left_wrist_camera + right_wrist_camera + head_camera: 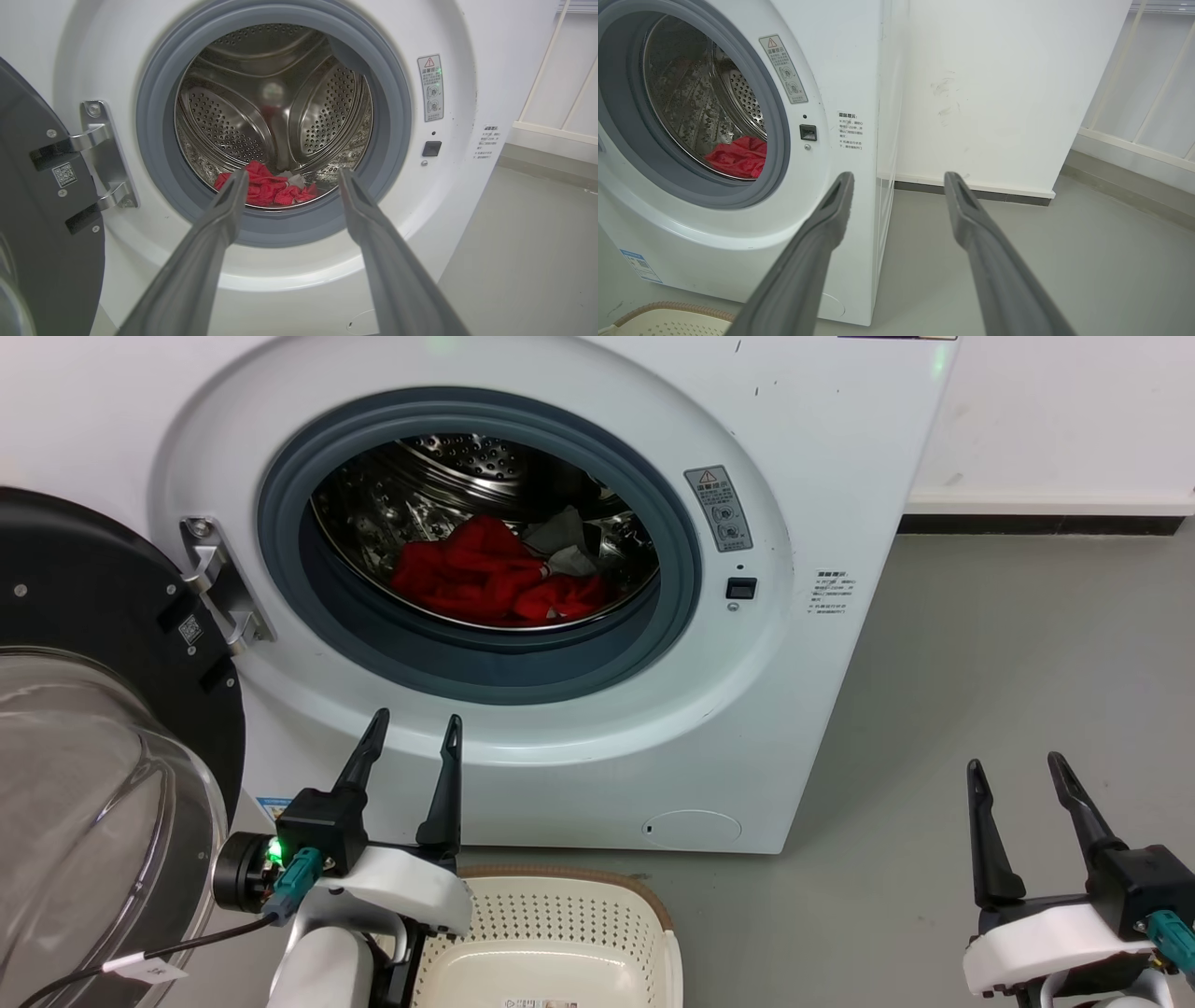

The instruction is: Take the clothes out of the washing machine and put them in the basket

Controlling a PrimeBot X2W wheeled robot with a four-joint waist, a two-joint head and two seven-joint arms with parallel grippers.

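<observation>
Clothes (485, 579), mostly red, lie in the washing machine (822, 476) drum (467, 457). Left hand (417, 717) gapes wide, empty, before its opening; right hand (1016, 762) equally spread, empty, above floor (980, 663). Basket (560, 919) sits at the machine's foot.

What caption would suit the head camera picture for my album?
Left claw open before the washing machine, red clothes in its drum, basket on the floor below.

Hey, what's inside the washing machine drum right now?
A heap of red clothes with a grey-white piece lies on the bottom of the steel drum. Whatever sits under the heap is covered.
</observation>
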